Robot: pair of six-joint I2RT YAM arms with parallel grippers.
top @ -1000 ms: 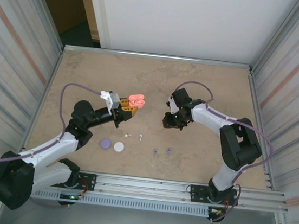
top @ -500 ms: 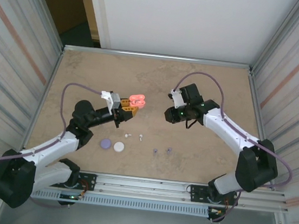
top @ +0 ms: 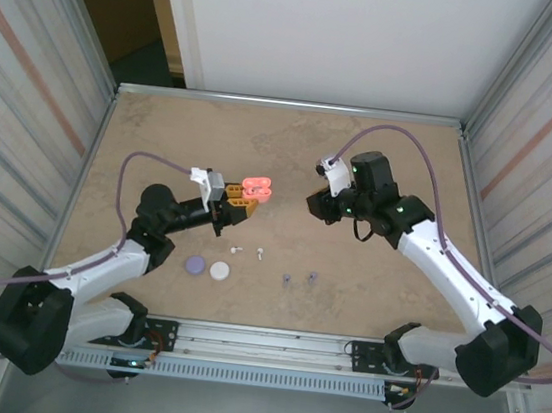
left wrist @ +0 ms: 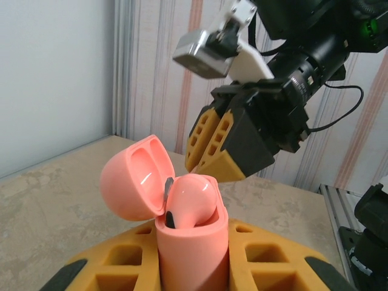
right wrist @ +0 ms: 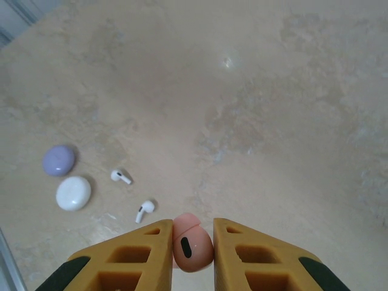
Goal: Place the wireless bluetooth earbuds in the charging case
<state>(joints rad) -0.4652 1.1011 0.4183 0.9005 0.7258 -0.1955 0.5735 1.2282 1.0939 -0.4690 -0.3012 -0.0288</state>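
Top view: my left gripper [top: 244,201] is clamped on the pink case [top: 255,188], which has its lid open and is held up over the table [top: 383,159]. My right gripper [top: 314,203] is just right of it and apart from it, with the jaws nearly together. I can't tell from here what they hold. Nearer my bases lie the white earbuds [top: 237,249] side by side, with the purple earbuds [top: 287,278] to their right. The purple case [top: 193,266] and white case [top: 220,271] lie next to each other, both closed.

Left wrist view: the pink case stands upright between my left pads, lid hinged back to the left. The seated pink earbud [left wrist: 193,195] looks to be already in one slot. My right fingers hang above and behind the case, tips aimed at it, not touching.

Right wrist view: my right jaws are pinched on the second pink earbud [right wrist: 191,244]. The white earbuds and both closed cases are on the table below.

Progress, my read: one of the six earbuds is in. The second pink earbud is in hand and needs the free slot. The white and purple pairs are not yet started, and their cases need opening first.
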